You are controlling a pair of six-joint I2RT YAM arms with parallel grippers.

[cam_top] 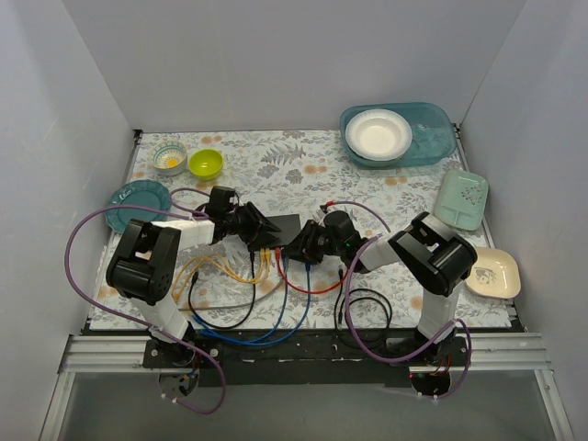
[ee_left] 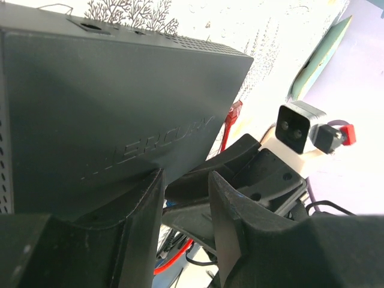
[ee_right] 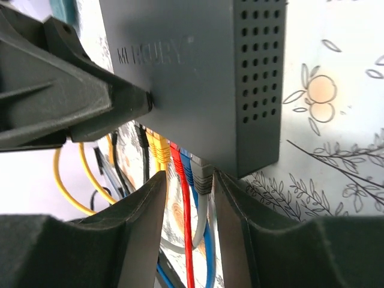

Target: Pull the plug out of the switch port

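The switch [cam_top: 283, 230] is a flat black box mid-table, its sockets facing the near edge. It fills the left wrist view [ee_left: 120, 96] and shows in the right wrist view [ee_right: 198, 66]. Black, yellow, red [ee_right: 176, 157], blue and grey [ee_right: 203, 177] plugs sit in its ports. My right gripper [ee_right: 189, 180] is open and straddles the red, blue and grey plugs, with the grey plug against its right finger; it also shows in the top view [cam_top: 303, 248]. My left gripper [ee_left: 186, 177] is part shut at the switch's left end [cam_top: 260, 230], one finger lying on the box's top face.
Yellow [cam_top: 220, 266], blue [cam_top: 276, 317], red [cam_top: 317, 288] and black cables loop toward the near edge. A teal bin [cam_top: 436, 138] with a white bowl stands back right. A green tray [cam_top: 461, 197] and a cream plate [cam_top: 493, 273] lie right. A teal plate [cam_top: 138, 202] and two small bowls lie back left.
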